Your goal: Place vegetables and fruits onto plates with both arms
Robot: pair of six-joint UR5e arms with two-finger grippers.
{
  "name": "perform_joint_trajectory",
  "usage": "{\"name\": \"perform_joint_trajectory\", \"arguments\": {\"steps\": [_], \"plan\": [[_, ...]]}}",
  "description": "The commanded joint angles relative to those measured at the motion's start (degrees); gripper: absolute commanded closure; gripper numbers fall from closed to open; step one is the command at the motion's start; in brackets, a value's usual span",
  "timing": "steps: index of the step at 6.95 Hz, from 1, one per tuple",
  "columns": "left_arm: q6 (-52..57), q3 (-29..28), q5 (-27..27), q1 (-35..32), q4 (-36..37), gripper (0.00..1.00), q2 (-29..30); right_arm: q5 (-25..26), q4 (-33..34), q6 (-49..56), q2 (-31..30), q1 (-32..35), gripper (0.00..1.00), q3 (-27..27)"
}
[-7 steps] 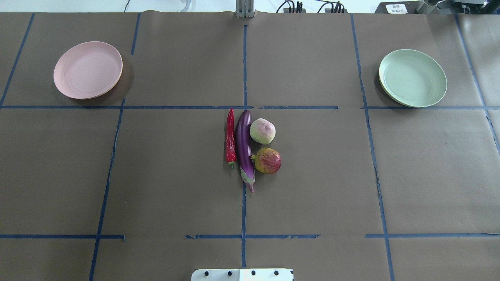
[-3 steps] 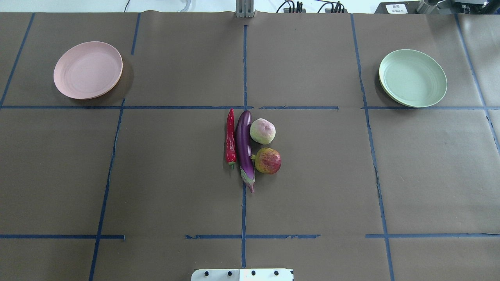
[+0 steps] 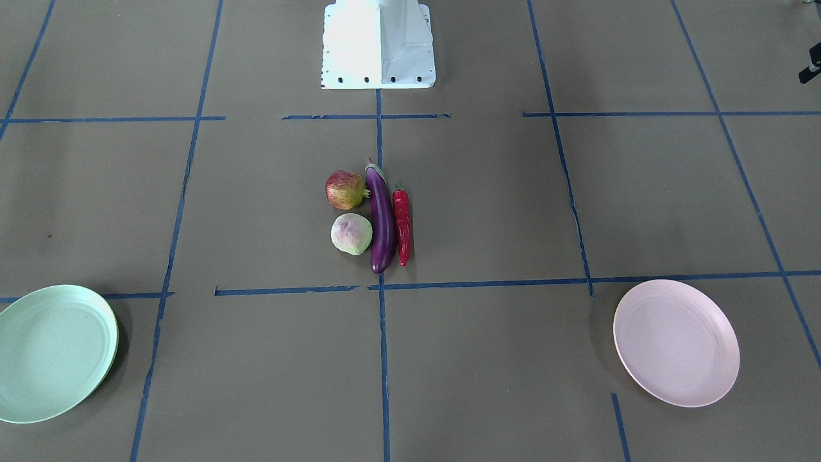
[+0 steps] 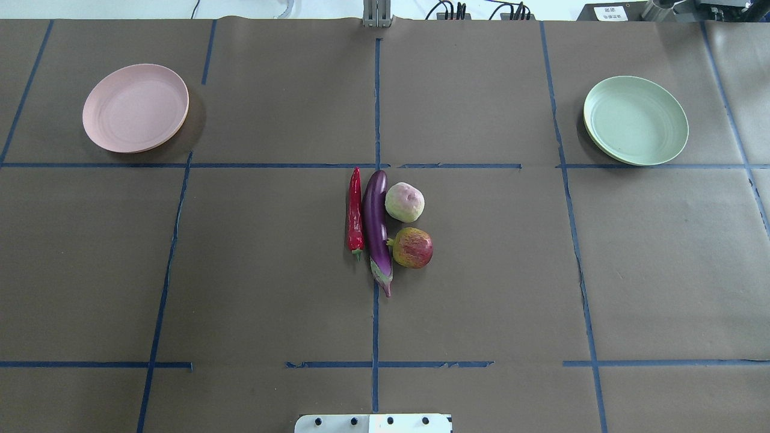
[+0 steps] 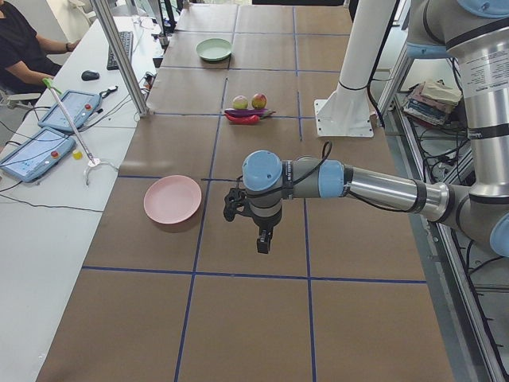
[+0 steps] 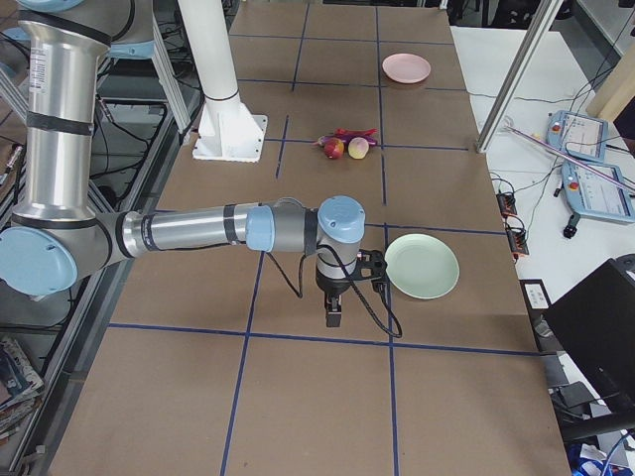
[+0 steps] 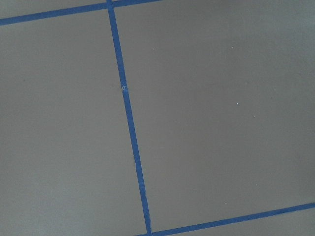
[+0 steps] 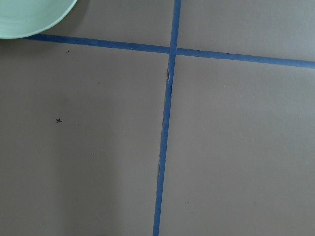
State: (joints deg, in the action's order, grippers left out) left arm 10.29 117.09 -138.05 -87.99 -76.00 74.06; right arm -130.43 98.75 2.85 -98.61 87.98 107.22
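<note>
A: Pose?
B: The left arm (image 5: 374, 188) and right arm (image 6: 189, 230) reach level over the tabletop (image 4: 240, 270), left hand (image 5: 262, 243) and right hand (image 6: 333, 315) pointing down; clenched or released, can't tell
A: What lies where?
B: The eggplant (image 4: 376, 225), chili (image 4: 355, 210), pomegranate (image 4: 412, 247) and green fruit (image 4: 404, 202) lie mid-tabletop; pink plate (image 4: 135, 107), green plate (image 4: 635, 119) near far corners

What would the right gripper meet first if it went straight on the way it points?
Probably the bare brown table paper, near the blue tape crossing: the right gripper points straight down, beside the green plate, not over it.
</note>
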Motion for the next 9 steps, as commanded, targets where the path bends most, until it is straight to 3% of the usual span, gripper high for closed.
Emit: {"name": "perform_joint_trajectory", "arguments": {"steps": [1, 7, 9], "plan": [[0.3, 0.2, -0.1, -0.2, -0.1, 0.00, -0.1, -0.6, -0.1, -0.1, 0.0, 0.0, 0.00, 0.1], [0.2, 0.3, -0.3, -0.2, -0.6, 0.00, -0.7, -2.5, -0.1, -0.4, 0.1, -0.1, 0.00, 0.6], [0.2, 0.6, -0.8, -0.1, -0.8, 0.00, -0.7, -8.8, -0.1, -1.0, 0.3, -1.7, 0.00, 0.9]]}}
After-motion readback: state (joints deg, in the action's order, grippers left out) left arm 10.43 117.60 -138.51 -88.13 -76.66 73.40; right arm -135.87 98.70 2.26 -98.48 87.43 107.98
